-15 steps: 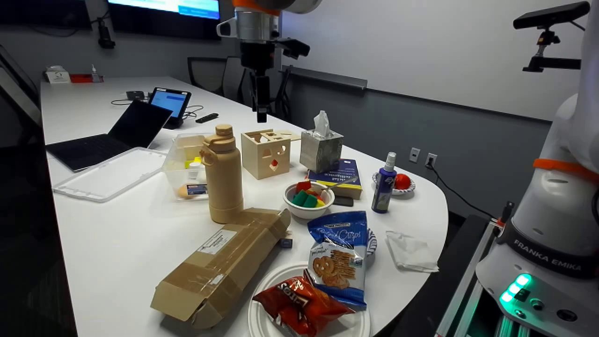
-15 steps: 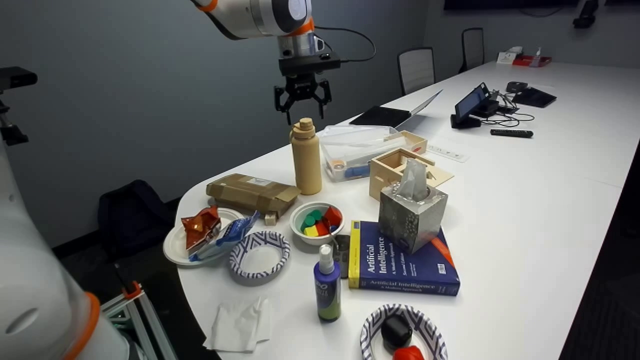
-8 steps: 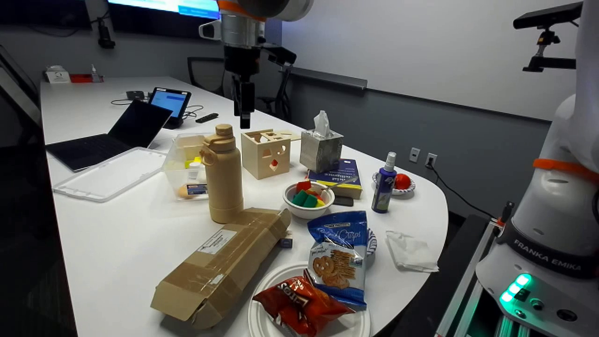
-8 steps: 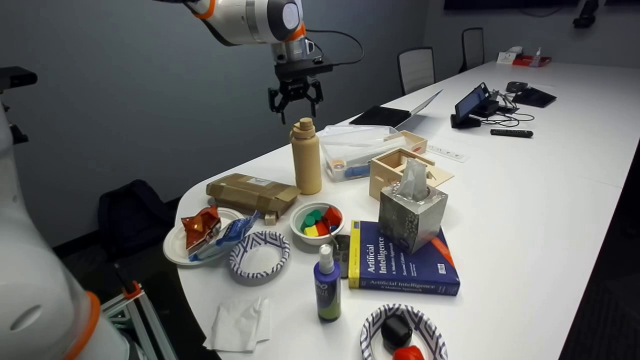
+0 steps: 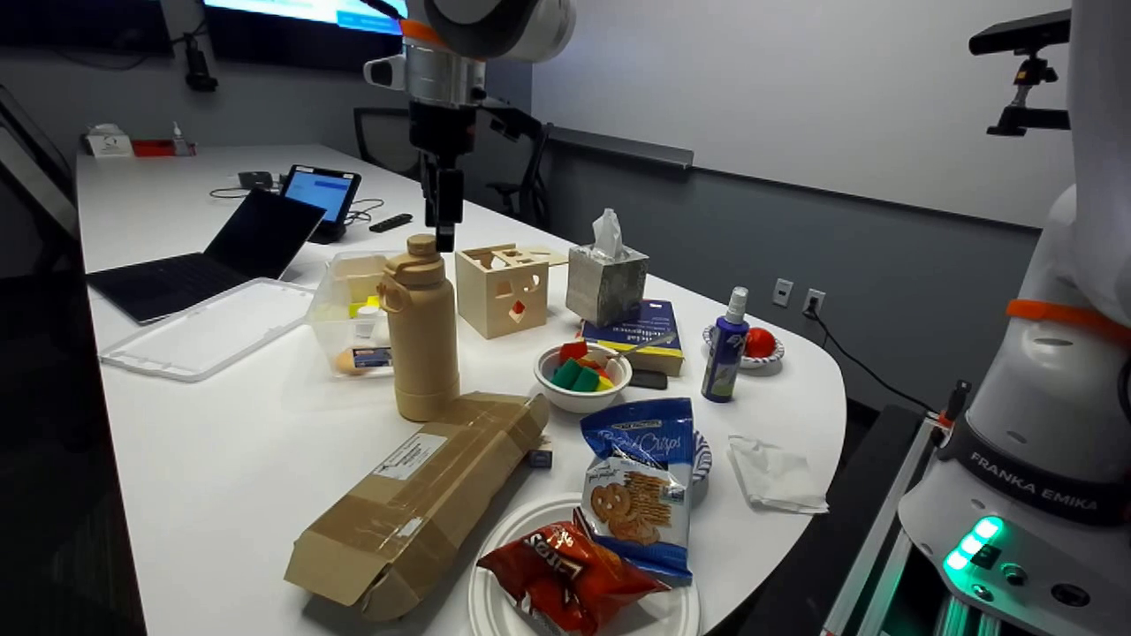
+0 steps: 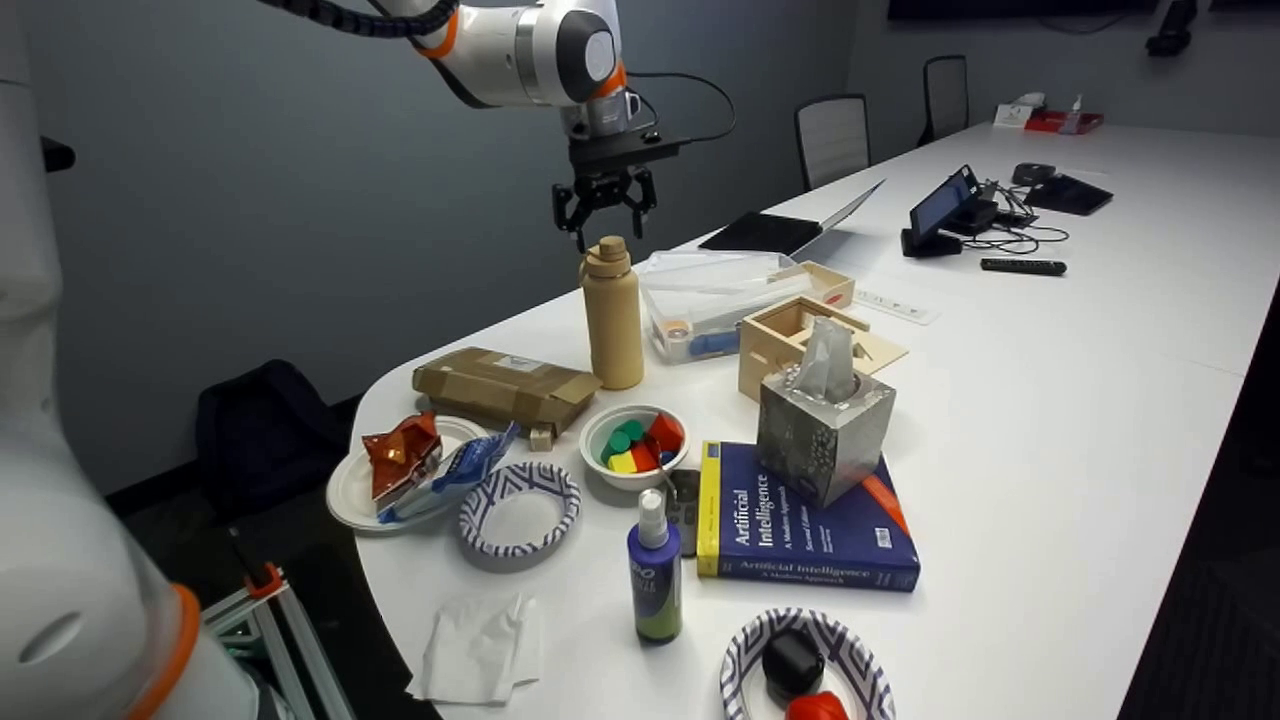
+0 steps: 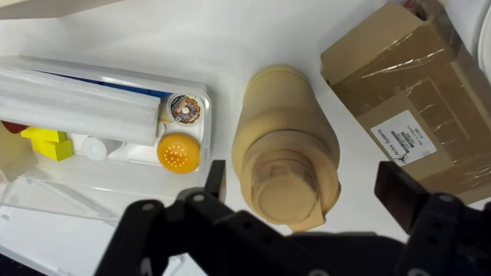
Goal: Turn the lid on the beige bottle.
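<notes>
In an exterior view, a black two-fingered gripper (image 6: pixel 609 236) is hovering — jaws spread wide — near a tall beige plastic bottle (image 6: pixel 614 330), grey wall (image 6: pixel 300 200) filling upper left, white table (image 6: pixel 1080 420) right.

Dim background, bright tabletop (image 5: pixel 239 459). In an exterior view: screen (image 5: pixel 309 12) glows far left, base lights (image 5: pixel 972 543) glare green near right. Wrist view: glare on box (image 7: pixel 418 92), small print on label (image 7: pixel 404 138) blurry.
</notes>
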Tool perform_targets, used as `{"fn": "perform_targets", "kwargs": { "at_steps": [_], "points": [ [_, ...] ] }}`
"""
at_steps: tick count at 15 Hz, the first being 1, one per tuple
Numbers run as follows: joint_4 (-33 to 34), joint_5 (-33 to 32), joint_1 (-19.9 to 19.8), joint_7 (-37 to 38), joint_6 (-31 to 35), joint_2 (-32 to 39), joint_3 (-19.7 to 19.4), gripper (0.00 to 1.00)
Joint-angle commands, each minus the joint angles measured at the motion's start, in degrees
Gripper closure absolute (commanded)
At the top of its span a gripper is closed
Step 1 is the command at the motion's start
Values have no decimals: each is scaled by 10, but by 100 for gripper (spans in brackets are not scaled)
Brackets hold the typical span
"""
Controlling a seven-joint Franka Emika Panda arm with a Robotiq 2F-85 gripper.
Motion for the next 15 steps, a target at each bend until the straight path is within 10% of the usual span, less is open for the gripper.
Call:
{"fn": "perform_targets", "kwargs": {
  "at_steps": [1,10,15],
  "points": [
    [44,4,-2,-21,-11,30,4,0],
    [84,4,-1,-29,-33,58,5,0],
    [93,5,0,-32,-45,65,5,35]
  ]
}}
